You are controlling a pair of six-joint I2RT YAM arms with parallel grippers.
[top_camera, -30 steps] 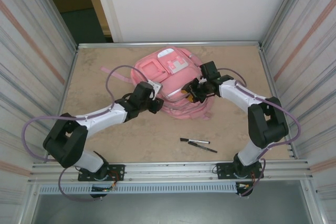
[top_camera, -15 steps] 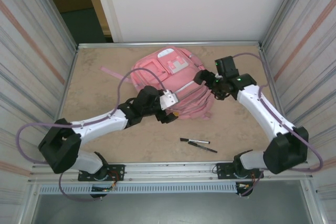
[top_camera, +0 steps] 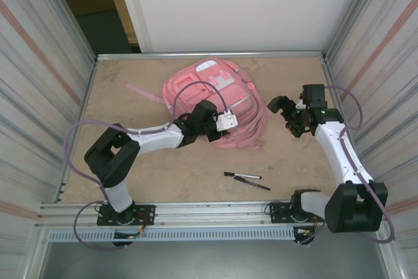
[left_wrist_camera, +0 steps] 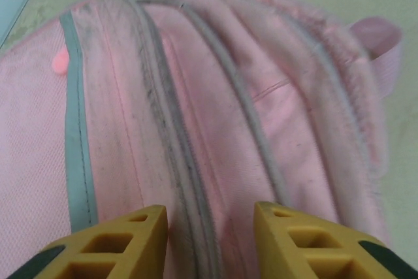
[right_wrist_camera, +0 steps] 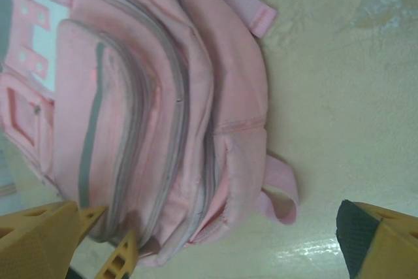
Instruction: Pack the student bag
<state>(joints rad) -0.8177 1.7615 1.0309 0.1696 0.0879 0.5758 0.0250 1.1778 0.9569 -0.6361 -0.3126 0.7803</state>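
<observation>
The left hand (left_wrist_camera: 209,217) has slid rightward onto the large pink fabric backpack (top_camera: 245,114), which lies toward the far side of the bench (top_camera: 163,181). Its fingers stand partly closed astride a grey zip seam (left_wrist_camera: 179,161); whether they pinch it I cannot tell. The right hand (top_camera: 286,117) has pulled clear to the backpack's right, spread wide and empty. Two black marker pens (top_camera: 245,180) still lie unpacked, so packing looks barely begun.
</observation>
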